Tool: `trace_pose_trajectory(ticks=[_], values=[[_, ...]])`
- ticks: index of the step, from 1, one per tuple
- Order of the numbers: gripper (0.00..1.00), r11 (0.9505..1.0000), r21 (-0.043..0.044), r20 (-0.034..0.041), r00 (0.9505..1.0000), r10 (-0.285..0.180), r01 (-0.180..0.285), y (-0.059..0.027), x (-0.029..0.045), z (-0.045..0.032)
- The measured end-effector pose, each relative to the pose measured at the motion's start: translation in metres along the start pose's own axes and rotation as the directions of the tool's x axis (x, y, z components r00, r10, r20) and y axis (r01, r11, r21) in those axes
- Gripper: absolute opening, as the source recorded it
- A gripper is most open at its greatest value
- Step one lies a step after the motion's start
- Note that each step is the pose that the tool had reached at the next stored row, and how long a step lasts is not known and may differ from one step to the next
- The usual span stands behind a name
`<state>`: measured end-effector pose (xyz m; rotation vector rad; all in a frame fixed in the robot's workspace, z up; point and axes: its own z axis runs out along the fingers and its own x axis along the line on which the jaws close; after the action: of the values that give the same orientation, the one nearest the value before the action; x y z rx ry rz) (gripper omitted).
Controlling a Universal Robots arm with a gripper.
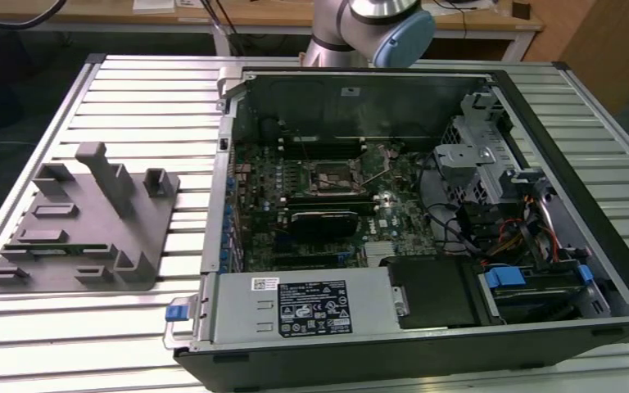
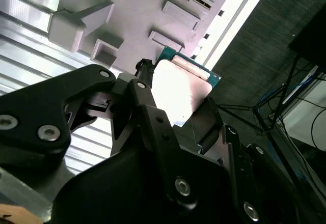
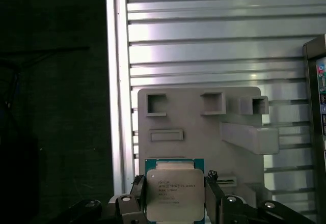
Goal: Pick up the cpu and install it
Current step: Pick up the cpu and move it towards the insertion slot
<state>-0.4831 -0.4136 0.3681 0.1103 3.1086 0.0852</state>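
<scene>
The cpu point(image 3: 174, 193) is a flat square chip with a shiny silver top and a green rim. It sits between the two black fingers of my gripper point(image 3: 174, 197), which is shut on it by two opposite edges. In the second wrist view the cpu point(image 2: 181, 86) shows bright between the fingers point(image 2: 144, 89), held in the air over the grey fixture point(image 2: 127, 10). The black cpu socket point(image 1: 331, 176) with its metal frame lies in the middle of the motherboard inside the open computer case point(image 1: 576, 164).
The grey fixture point(image 1: 85, 221) with slots and upright posts lies on the ribbed metal table point(image 1: 151, 90), on the exterior view's left of the case. The arm's base point(image 1: 369, 33) stands behind the case. A power supply point(image 1: 304, 307) and drive bays fill the case's near side.
</scene>
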Motion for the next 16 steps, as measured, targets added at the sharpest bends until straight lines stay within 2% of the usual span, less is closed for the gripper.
trace_pose_trajectory(ticks=[16], values=[[0.55, 1.0000, 0.0001, 0.0001, 1.0000, 0.000, 0.000, 0.0010, -0.0005, -0.0174]])
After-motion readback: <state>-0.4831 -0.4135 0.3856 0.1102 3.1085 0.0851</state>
